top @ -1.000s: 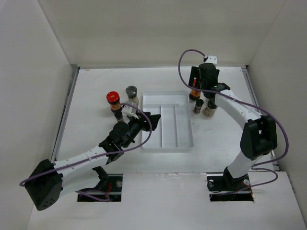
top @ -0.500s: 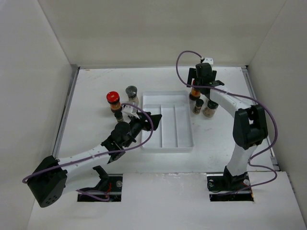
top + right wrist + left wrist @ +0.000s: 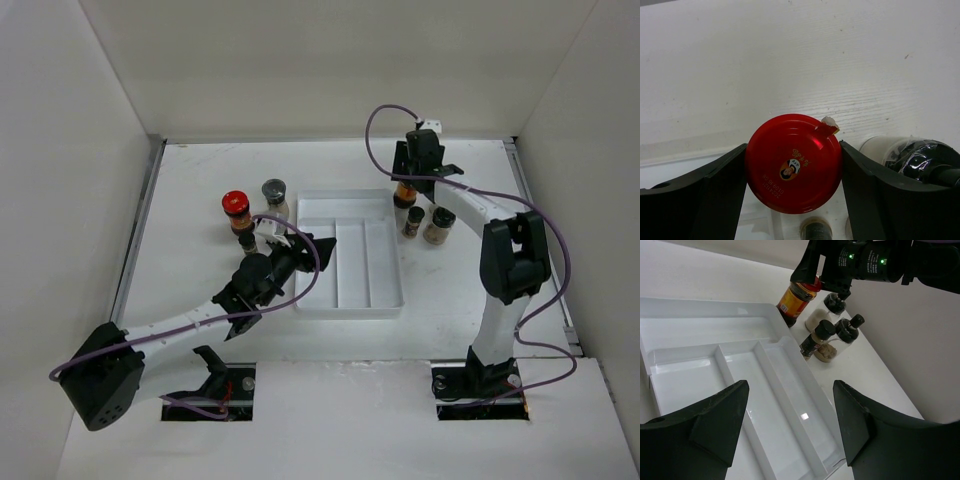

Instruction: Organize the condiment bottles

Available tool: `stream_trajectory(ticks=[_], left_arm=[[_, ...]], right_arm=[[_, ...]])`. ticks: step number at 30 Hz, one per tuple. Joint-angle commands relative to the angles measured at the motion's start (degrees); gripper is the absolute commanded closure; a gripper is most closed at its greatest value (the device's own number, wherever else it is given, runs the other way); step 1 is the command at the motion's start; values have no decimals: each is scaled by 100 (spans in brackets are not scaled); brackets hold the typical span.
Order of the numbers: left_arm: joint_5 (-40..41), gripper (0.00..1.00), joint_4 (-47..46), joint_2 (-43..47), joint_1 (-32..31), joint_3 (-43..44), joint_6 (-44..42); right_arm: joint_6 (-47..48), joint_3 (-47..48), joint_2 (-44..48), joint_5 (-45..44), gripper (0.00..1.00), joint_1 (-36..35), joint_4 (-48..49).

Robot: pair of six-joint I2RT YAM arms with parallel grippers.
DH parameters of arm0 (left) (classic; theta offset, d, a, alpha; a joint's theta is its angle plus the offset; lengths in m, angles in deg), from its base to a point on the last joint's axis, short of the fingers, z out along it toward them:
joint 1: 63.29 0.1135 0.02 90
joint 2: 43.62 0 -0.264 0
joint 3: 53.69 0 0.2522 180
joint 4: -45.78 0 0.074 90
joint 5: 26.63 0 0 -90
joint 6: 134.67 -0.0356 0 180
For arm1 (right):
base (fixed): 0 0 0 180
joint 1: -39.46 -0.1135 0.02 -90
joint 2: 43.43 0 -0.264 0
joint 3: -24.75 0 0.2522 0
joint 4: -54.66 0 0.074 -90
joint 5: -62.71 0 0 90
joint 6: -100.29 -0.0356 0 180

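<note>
While the right fingers (image 3: 875, 195) press against both sides of the cap of a red-capped jar (image 3: 792, 162), the jar stands where it stood a second ago, on the worktop (image 3: 200, 180) just beside the far right corner of the white tray (image 3: 350, 308). The right arm's elbow has swung in toward the tray, and the wrist has edged slightly left. That arm reaches far forward, its wrist pointing down over the jar. Brown contents, an orange label and a torn seal tab on the cap show. The left fingers (image 3: 705, 425) are spread wide, high over the tray's left side — almost unmoved. A slim dark jar (image 3: 413, 221) and a pale jar (image 3: 437, 226) stand near the red-capped one.
</note>
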Motion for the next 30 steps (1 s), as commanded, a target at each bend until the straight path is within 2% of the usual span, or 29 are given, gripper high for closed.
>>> stream_trajectory(ticks=[1, 6, 14, 21, 30], left_arm=[[-62, 33, -376, 10, 51, -73, 60], [-62, 33, -438, -7, 78, -99, 77], [-27, 33, -429, 37, 183, -143, 174], [-10, 33, -385, 116, 350, -196, 271], [-10, 33, -411, 81, 394, -222, 297]], right_arm=[[96, 152, 372, -194, 44, -12, 326], [421, 108, 1049, -536, 48, -266, 722], [695, 73, 1604, -784, 50, -864, 942], [492, -164, 1315, -608, 50, -1391, 1302], [238, 99, 682, -388, 51, -1664, 1452]])
